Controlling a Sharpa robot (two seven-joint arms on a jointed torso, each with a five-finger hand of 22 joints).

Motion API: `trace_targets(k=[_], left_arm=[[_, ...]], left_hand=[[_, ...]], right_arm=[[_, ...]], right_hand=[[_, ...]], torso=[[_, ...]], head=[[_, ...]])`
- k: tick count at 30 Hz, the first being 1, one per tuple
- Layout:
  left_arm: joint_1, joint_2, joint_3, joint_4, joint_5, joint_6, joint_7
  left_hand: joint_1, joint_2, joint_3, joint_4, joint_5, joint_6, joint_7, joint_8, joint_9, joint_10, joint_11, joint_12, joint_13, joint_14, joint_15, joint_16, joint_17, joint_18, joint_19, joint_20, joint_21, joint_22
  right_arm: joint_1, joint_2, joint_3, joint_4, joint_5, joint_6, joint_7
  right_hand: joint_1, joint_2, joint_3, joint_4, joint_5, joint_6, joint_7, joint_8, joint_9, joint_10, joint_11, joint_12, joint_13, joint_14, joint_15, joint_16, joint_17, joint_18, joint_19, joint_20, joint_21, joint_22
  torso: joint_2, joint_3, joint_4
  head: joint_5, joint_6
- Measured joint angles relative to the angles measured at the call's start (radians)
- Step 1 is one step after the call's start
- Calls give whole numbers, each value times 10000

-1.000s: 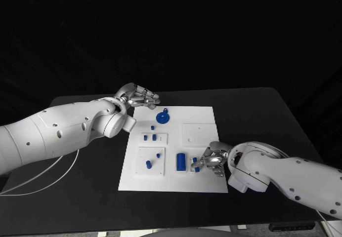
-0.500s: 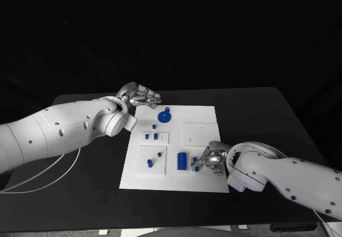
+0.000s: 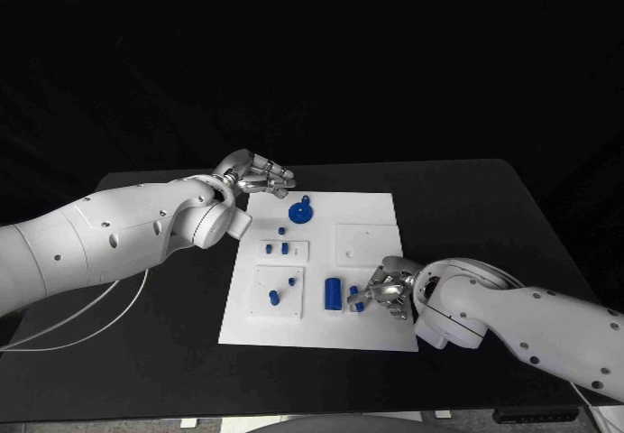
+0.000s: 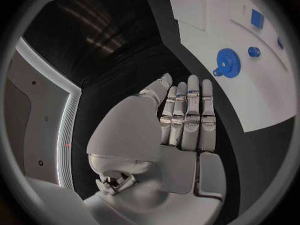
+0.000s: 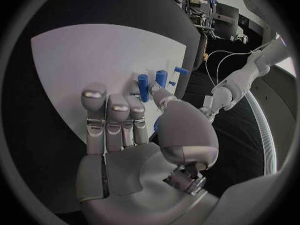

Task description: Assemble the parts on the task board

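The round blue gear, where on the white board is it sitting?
In the head view, the blue gear lies near the task board's far left corner, just beside the left hand, which is not touching it.

No legible text, label, brand, number or sign in any view. Task board (image 3: 371, 209), centre of head frame: plain white face, no print visible. Blue parts unmarked as far as view allows. Arm shells plain white, no logo readable. Fine marks, if any, possibly too small to make out in fisheye wrist views.
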Motion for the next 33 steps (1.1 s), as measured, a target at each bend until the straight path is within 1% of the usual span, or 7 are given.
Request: trace_targets(k=[3, 8, 15, 22, 25, 29, 33], left_arm=[[1, -3, 0, 0, 0, 3, -8], [1, -9, -1, 0, 0, 9, -20], [1, -19, -1, 2, 0, 17, -34], [1, -30, -1, 2, -2, 23, -45], [1, -33, -1, 2, -2, 25, -48], [1, -40, -1, 3, -3, 27, -56], [0, -45, -1, 3, -3, 29, -65]], left_hand=[[0, 0, 0, 0, 0, 0, 0, 0, 0, 0, 0, 0, 0, 0, 0, 0, -1, 0, 0, 0, 0, -9], [0, 0, 0, 0, 0, 0, 0, 0, 0, 0, 0, 0, 1, 0, 0, 0, -1, 0, 0, 0, 0, -8], [0, 0, 0, 0, 0, 0, 0, 0, 0, 0, 0, 0, 0, 0, 0, 0, -2, 0, 0, 0, 0, -8], [0, 0, -26, 26, 0, 0, 0, 0, 0, 0, 0, 0, 0, 0, 0, 0, -2, 0, 0, 0, 0, -38], [0, 0, -26, 26, 0, 0, 0, 0, 0, 0, 0, 0, 0, 0, 0, 0, -3, 0, 0, 0, 0, -38], [0, 0, -25, 25, 0, 0, 0, 0, 0, 0, 0, 0, 0, 0, 0, 0, -3, 0, 0, 0, 0, -38], [0, 0, -25, 25, 0, 0, 0, 0, 0, 0, 0, 0, 0, 0, 0, 0, -3, 0, 0, 0, 0, -37]], right_arm=[[-5, -4, -6, -15, -6, -27, -3], [-8, -8, -10, -14, -8, -69, -4], [-11, -30, -13, 1, -6, -119, 15], [-22, -109, -21, 55, 32, -136, 143], [-29, -152, -24, 95, 60, -132, 209], [-43, -256, -27, 207, 121, -120, 315], [-48, -369, -28, 340, 171, -113, 409]], right_hand=[[144, -393, -323, 719, -155, 19, -19, -27, -1, -59, -13, 0, -12, -1, -1, 0, 0, 0, 0, 0, 0, 0], [398, -639, -1104, 1537, -155, -4, 4, -35, -17, -93, -43, 0, -44, -1, -1, 0, 0, 1, 0, 0, 0, 0], [478, -719, -1511, 2050, -155, -17, 17, -36, -42, -57, -6, 0, -59, 0, 0, -20, 19, 3, 0, 0, 0, 0], [480, -721, -1761, 2268, -78, -63, 27, -120, -37, -58, -6, 0, -59, 1, 2, -41, 18, 4, 0, 0, 0, 0], [525, -675, -1828, 2225, -29, -83, 44, -82, -27, -58, -7, 0, -59, 1, 1, -41, 22, 5, 0, 0, 0, 3], [492, -494, -1896, 1927, 144, -86, 46, -83, -28, -58, -7, 0, -59, 2, 2, -41, 26, 4, 0, 0, 0, 8], [469, -470, -1910, 1890, 249, -86, 47, -83, -29, -58, -6, 0, -58, 2, 3, -41, 25, 6, 0, 0, 0, 8]], torso=[[-1, 0, -1], [-2, 0, -1], [-4, -2, -1], [-5, -1, -1], [-5, 4, -1], [-4, 11, -1], [-4, 12, -5]], head=[[4, -4], [7, -13], [8, -14], [8, 3], [3, 7], [1, 10], [-4, 7]])
